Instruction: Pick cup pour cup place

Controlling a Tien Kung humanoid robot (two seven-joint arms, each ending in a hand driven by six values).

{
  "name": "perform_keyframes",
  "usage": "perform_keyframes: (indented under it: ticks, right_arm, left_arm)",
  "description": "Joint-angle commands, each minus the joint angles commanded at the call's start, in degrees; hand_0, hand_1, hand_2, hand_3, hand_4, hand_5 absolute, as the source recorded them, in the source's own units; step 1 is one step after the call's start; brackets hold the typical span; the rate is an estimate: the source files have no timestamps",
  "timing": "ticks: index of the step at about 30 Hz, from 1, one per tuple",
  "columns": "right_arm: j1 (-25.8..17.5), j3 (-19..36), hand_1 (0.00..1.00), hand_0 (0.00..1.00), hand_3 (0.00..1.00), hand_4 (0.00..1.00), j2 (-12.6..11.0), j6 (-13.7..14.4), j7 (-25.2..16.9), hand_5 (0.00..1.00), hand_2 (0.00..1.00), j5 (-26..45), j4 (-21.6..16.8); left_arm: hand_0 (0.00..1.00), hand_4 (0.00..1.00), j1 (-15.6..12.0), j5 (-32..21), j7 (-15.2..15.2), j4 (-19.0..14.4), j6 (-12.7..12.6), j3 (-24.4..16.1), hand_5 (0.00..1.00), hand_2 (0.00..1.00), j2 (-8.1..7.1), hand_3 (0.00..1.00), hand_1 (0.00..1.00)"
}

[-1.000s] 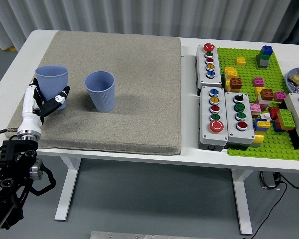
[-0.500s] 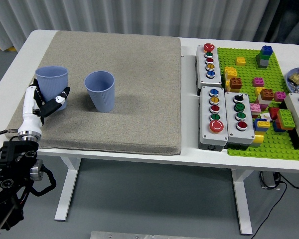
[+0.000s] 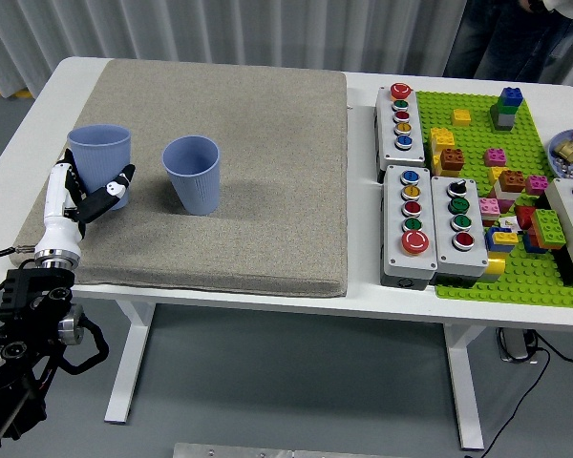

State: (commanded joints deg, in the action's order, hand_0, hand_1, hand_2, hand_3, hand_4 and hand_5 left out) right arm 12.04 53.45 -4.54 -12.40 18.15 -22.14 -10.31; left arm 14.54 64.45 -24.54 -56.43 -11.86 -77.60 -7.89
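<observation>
Head view: the left hand [image 3: 81, 198] wraps its fingers [image 3: 108, 193] around the left cup [image 3: 100, 164] on the grey mat [image 3: 267, 172]; the second cup [image 3: 192, 174] stands just right.

The left hand [image 3: 81, 197] reaches in from the lower left, fingers [image 3: 110, 195] curled in a grasp.

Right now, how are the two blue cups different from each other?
The left cup stands near the mat's left edge with the left hand around its lower part; the right cup stands free, nearer the middle. Both are the same pale blue, upright and on the grey mat.
</observation>
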Motion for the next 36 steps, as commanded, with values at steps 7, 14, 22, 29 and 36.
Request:
perform_keyframes:
  ticks: [7,14,22,29,36]
  right_arm:
    - [0.12,-0.13,0.699,0.747,0.605,0.118,-0.04,0.02,-0.04,0.264,0.751,0.19,0.00]
    - [0.06,-0.17,0.699,0.747,0.605,0.119,-0.03,0.02,-0.02,0.264,0.751,0.21,0.00]
    - [-0.09,-0.15,0.699,0.747,0.605,0.119,-0.01,-0.02,-0.01,0.265,0.751,0.09,0.00]
    - [-0.05,-0.24,0.699,0.747,0.606,0.119,0.01,0.01,-0.03,0.266,0.751,0.27,0.00]
    - [0.01,-0.29,0.700,0.747,0.605,0.118,-0.01,0.01,-0.06,0.267,0.751,0.33,0.00]
  left_arm:
    - [0.514,0.463,0.25,0.44,0.16,0.43,-0.05,0.26,0.094,0.731,0.09,0.570,0.571]
    - [0.519,0.463,0.18,0.62,0.07,0.37,-0.09,0.33,0.092,0.732,0.15,0.570,0.571]
    - [0.518,0.465,-0.01,0.83,0.20,0.46,-0.06,0.41,0.094,0.731,0.10,0.570,0.571]
    - [0.523,0.468,-0.03,0.91,0.23,0.62,-0.04,0.53,0.093,0.731,0.10,0.571,0.575]
    - [0.526,0.475,0.04,1.27,0.27,1.01,-0.08,0.42,0.095,0.738,0.08,0.576,0.576]
